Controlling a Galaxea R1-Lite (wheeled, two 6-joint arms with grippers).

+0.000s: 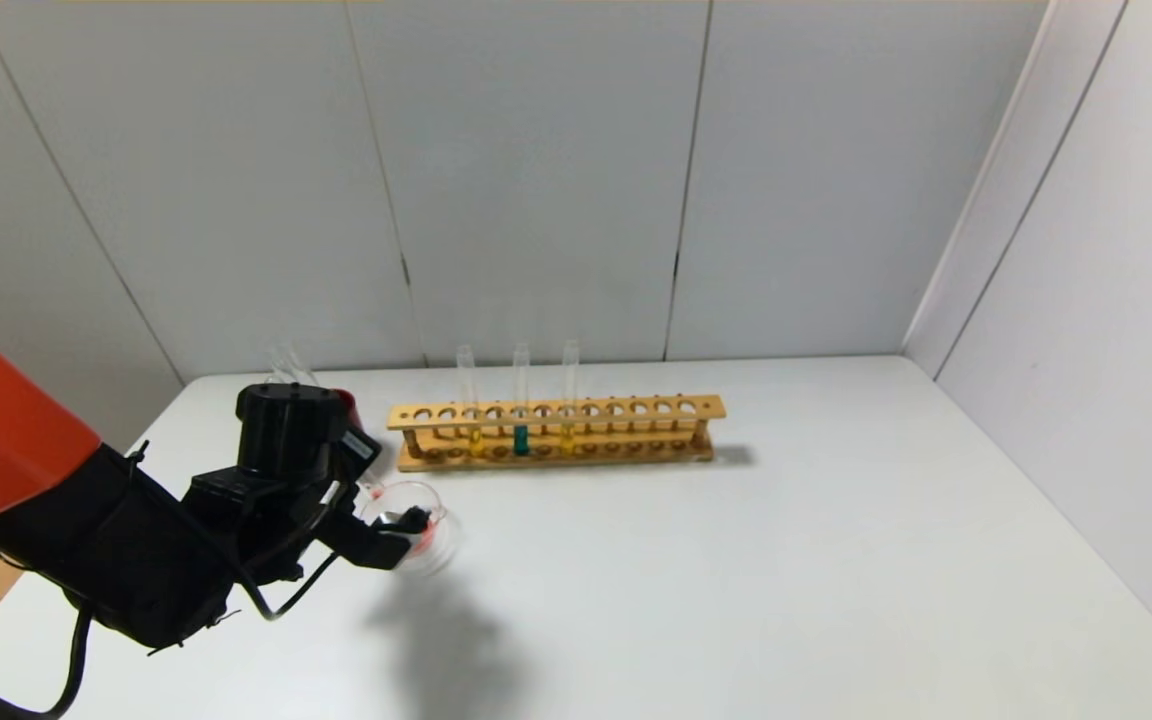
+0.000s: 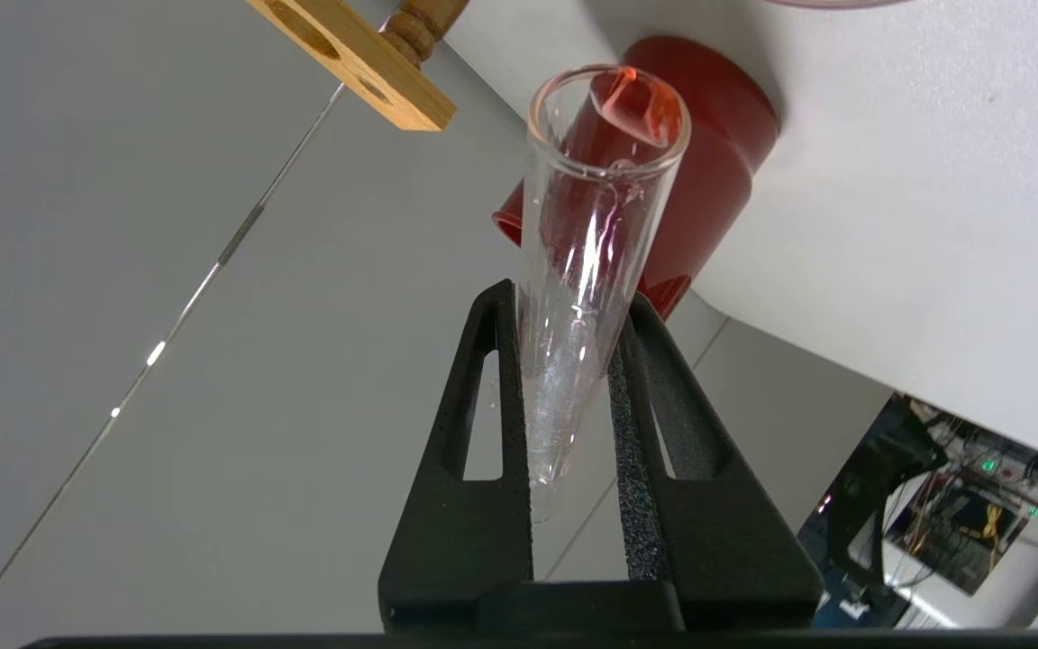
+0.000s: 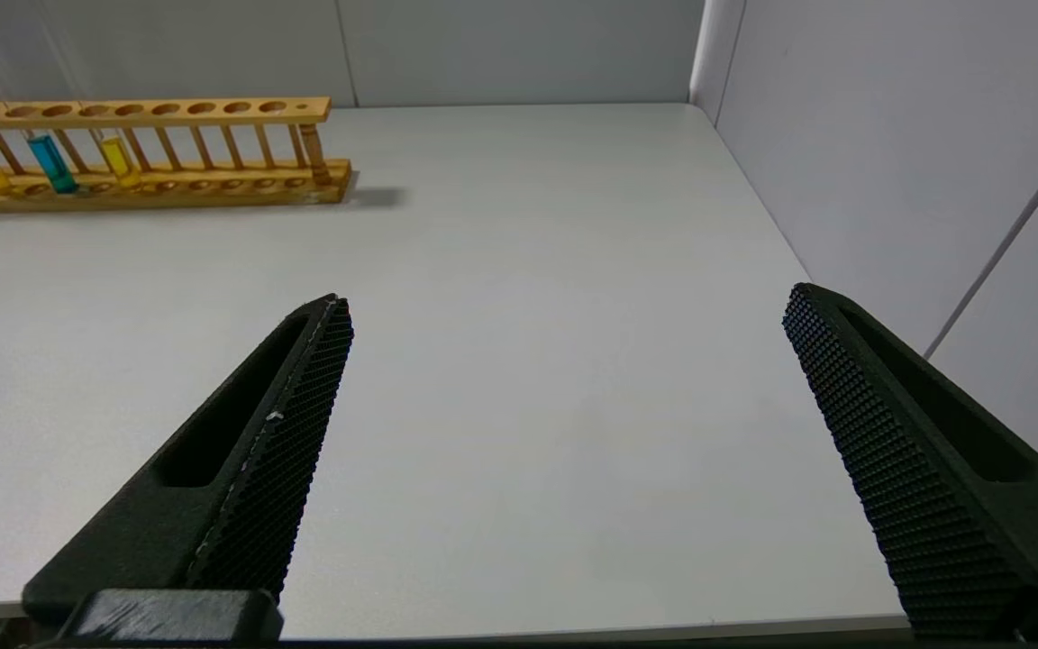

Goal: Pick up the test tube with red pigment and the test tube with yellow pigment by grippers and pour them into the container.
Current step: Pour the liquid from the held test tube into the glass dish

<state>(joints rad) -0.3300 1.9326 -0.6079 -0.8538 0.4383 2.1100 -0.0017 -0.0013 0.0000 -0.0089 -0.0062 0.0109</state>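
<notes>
My left gripper (image 1: 414,521) is shut on the test tube with red pigment (image 2: 591,225), seen in the left wrist view between the black fingers (image 2: 474,433). The tube is tipped, with a film of red liquid at its open mouth. In the head view the gripper sits over the clear glass container (image 1: 391,492), which has some red in it. Two tubes with yellow liquid (image 1: 473,440) (image 1: 568,437) stand in the wooden rack (image 1: 556,412); I cannot tell which is the deeper yellow. My right gripper (image 3: 564,302) is open and empty, well above bare table, out of the head view.
A green-liquid tube (image 1: 521,440) stands between the two yellow ones. A dark red cup (image 2: 717,171) stands behind the left gripper, by the rack's left end. Grey walls close the table at the back and right.
</notes>
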